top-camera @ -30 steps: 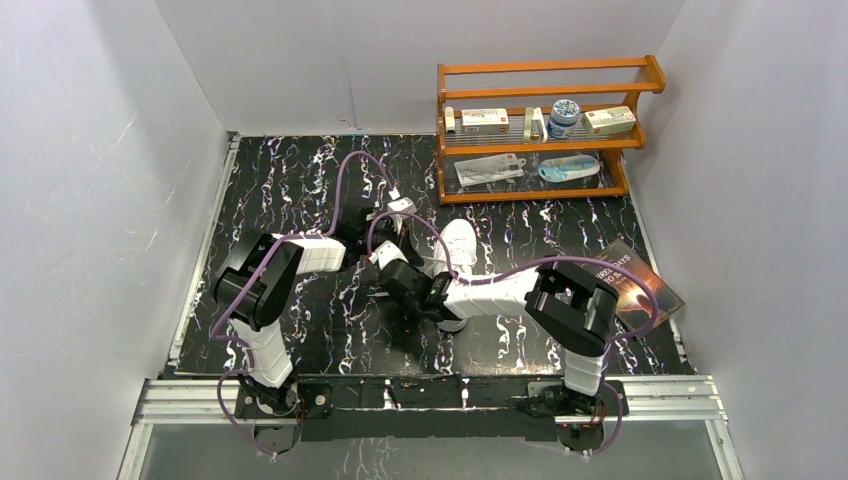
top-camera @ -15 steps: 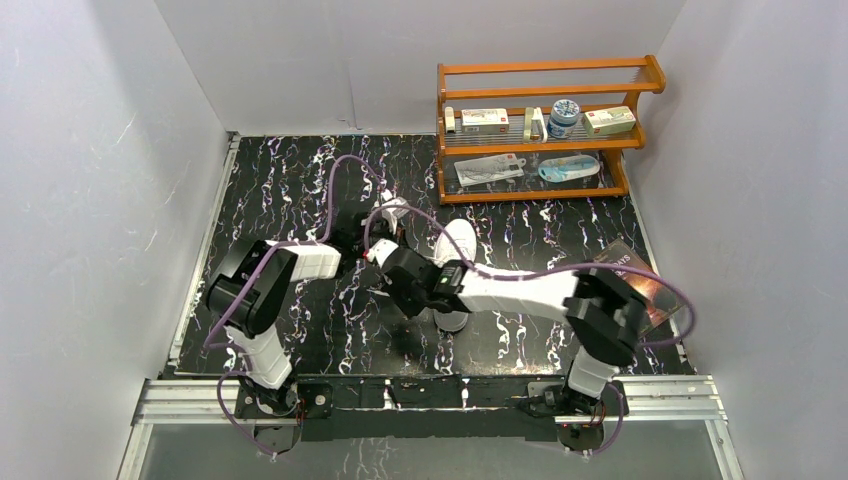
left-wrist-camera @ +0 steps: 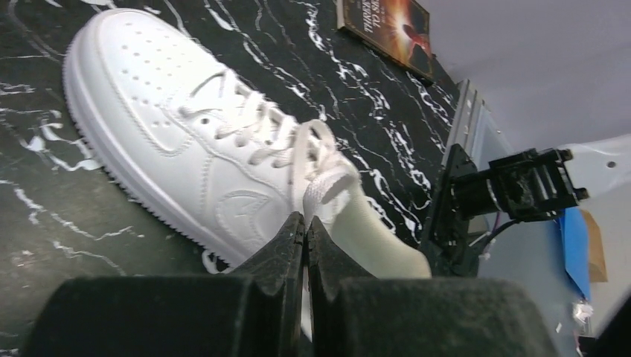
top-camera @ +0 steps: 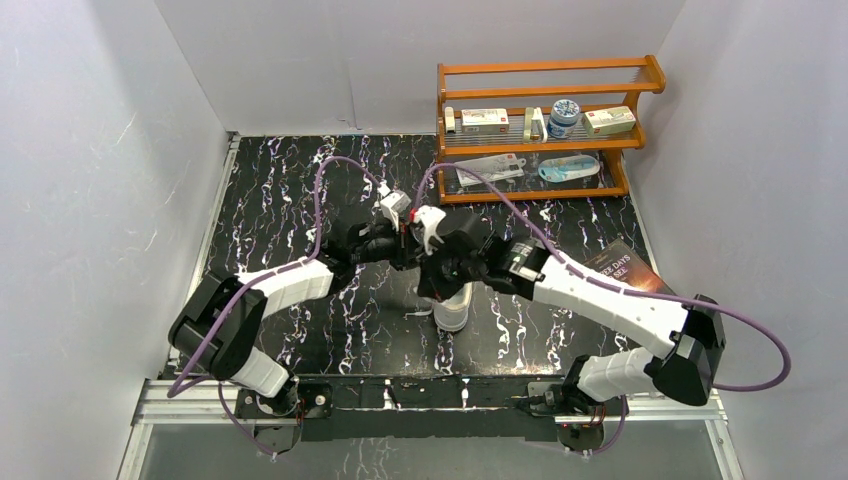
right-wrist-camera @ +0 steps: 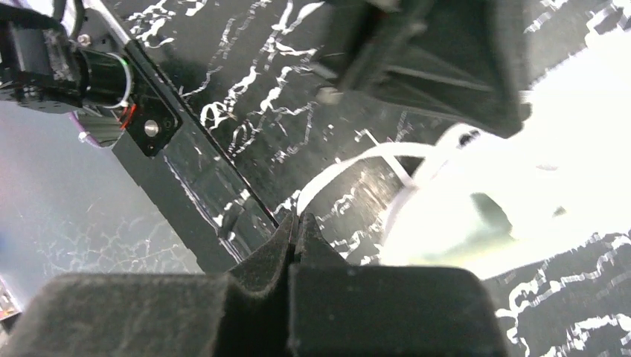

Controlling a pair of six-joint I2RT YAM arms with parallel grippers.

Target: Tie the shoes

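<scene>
The white sneaker (top-camera: 452,308) lies mid-table, its far part hidden under both wrists. In the left wrist view the sneaker (left-wrist-camera: 171,134) shows with its toe at the upper left and its thin white laces (left-wrist-camera: 257,137) loose. My left gripper (left-wrist-camera: 306,220) is shut on a lace end (left-wrist-camera: 327,184) beside the shoe's side; from above the left gripper (top-camera: 398,243) is just left of the shoe. My right gripper (right-wrist-camera: 295,218) is shut on another lace strand (right-wrist-camera: 350,162) that curves back to the overexposed shoe (right-wrist-camera: 461,223). From above the right gripper (top-camera: 432,268) hangs over the shoe.
A wooden shelf (top-camera: 540,130) with boxes and a jar stands at the back right. A paperback book (top-camera: 630,275) lies right of the shoe, under the right arm. A metal rail (top-camera: 430,395) runs along the near table edge. White walls close three sides.
The right arm has risen and turned at the shoe. The left gripper has risen beside the shoe. The shoe stays put.
</scene>
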